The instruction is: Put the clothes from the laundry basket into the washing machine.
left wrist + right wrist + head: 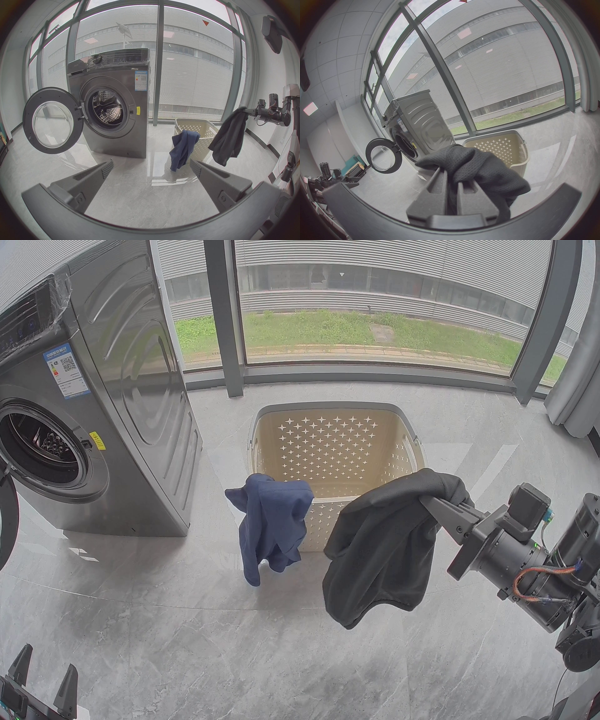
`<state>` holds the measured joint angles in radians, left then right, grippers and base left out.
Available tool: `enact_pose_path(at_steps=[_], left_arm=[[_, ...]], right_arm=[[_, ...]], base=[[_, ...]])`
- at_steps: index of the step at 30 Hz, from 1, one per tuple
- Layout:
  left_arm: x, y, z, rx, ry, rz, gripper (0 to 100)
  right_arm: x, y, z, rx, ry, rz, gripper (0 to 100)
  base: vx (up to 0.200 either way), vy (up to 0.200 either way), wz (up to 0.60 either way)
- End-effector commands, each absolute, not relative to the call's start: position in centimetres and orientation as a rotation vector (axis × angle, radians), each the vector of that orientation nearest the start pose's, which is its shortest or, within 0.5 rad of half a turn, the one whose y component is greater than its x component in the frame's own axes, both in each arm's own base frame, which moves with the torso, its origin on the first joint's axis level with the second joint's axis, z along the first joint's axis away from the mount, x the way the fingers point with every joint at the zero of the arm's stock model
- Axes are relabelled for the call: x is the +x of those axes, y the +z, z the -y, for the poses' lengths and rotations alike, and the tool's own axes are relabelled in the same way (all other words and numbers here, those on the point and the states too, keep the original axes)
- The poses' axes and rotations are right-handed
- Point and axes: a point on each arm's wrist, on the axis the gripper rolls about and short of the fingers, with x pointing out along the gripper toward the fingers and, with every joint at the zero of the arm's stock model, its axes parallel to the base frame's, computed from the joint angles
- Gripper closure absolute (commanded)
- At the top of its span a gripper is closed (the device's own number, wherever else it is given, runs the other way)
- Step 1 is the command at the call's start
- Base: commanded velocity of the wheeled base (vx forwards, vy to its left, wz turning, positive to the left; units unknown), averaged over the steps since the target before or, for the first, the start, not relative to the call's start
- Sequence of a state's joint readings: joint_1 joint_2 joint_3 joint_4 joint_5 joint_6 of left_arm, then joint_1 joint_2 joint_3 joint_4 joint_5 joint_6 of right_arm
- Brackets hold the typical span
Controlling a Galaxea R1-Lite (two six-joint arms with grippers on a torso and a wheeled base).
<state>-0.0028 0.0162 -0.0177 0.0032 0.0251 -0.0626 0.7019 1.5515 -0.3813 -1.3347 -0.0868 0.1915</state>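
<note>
Black garment (381, 546) pinched, right gripper (436, 505) — beside basket (337, 407)

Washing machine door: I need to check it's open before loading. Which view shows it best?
The left wrist view: the whole door shows, swung wide open beside the drum opening. The right wrist view shows it open but small and distant. The head view catches a sliver of its dark rim.
</note>
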Motion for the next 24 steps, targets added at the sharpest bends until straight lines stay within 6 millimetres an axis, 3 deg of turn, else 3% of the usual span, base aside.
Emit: enact_pose_path(at_steps=[1,24], left_arm=[[-2.28,7.52,-0.07,-0.063,0.023,-0.002,0],[-2.28,7.52,-0.07,-0.063,0.023,-0.002,0]], right_arm=[[18.01,18.60,-14.86,0.249,0.624,0.099,100],[18.02,18.65,-14.87,0.247,0.624,0.102,100]], base=[[0.000,0.200,0.00],[0.000,0.200,0.00]])
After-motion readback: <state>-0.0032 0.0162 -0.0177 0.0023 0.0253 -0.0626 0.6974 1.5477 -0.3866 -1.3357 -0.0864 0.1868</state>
